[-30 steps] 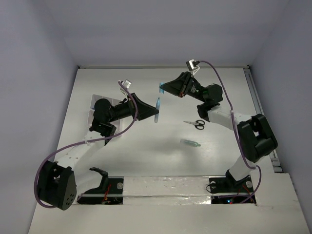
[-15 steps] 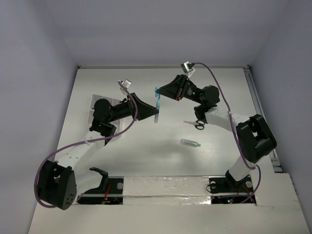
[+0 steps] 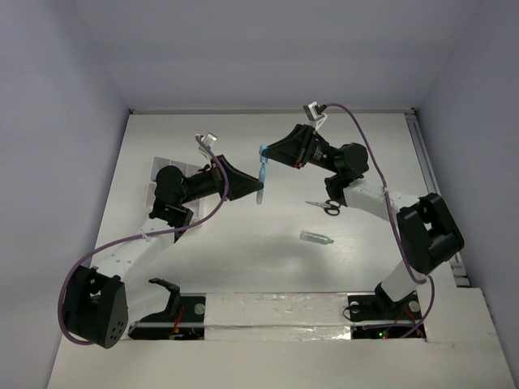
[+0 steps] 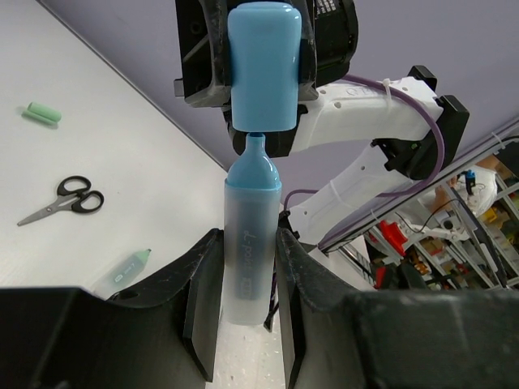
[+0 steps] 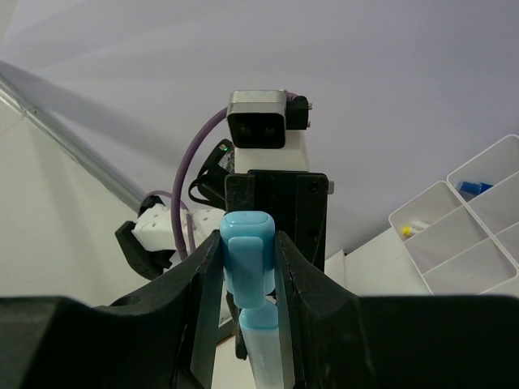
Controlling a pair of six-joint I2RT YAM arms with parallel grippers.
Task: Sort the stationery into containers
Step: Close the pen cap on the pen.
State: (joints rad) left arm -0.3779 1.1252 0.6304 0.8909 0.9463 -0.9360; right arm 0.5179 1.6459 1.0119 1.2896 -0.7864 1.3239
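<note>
Alignment looked spot on here. The left gripper was pinched narrow around a pale translucent highlighter barrel with a blue tip. It held the barrel up off the table, long axis pointing straight at the right gripper. That one was clamped on the chunky light-blue plastic cap. The cap's mouth sat right at the tip, end to end, not pushed on; couldn't tell if they touched. My guess: a straight push along that axis comes next. The white divided plastic box lay beside the left arm, so that arm looked nearer for the drop-off.
</note>
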